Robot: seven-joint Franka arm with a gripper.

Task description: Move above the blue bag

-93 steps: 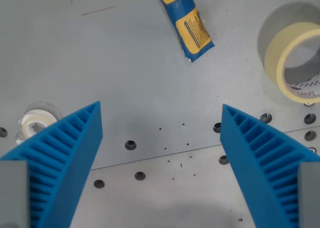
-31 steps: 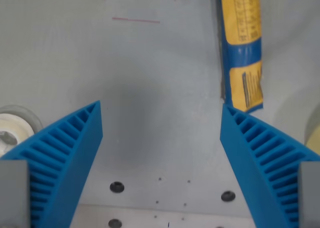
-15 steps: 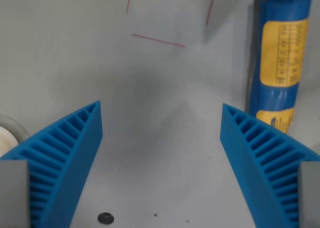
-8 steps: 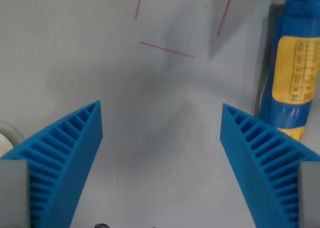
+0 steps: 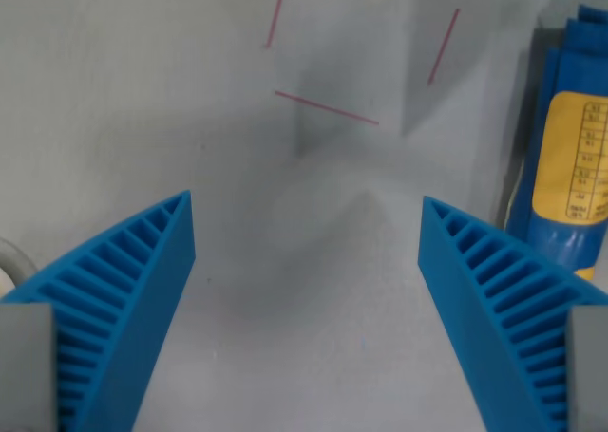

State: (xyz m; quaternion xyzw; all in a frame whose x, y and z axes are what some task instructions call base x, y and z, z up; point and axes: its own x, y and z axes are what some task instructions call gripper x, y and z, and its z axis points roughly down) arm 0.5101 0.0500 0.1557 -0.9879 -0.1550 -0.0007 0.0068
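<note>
We see our ribbed blue plastic gripper (image 5: 306,214) spread wide and empty, the rolled blue-and-yellow plastic bag (image 5: 570,157) at the grey table's (image 5: 142,100) right edge of view.

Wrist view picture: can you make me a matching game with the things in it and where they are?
Things:
1. blue bag
2. red lines
3. claw
4. white round thing

Places:
A. top middle of the table
B. wrist view's left edge, mostly hidden
C. wrist view's right edge
D. wide open, blue fingers at both bottom corners

Pairs: 1-C, 2-A, 3-D, 4-B
</note>
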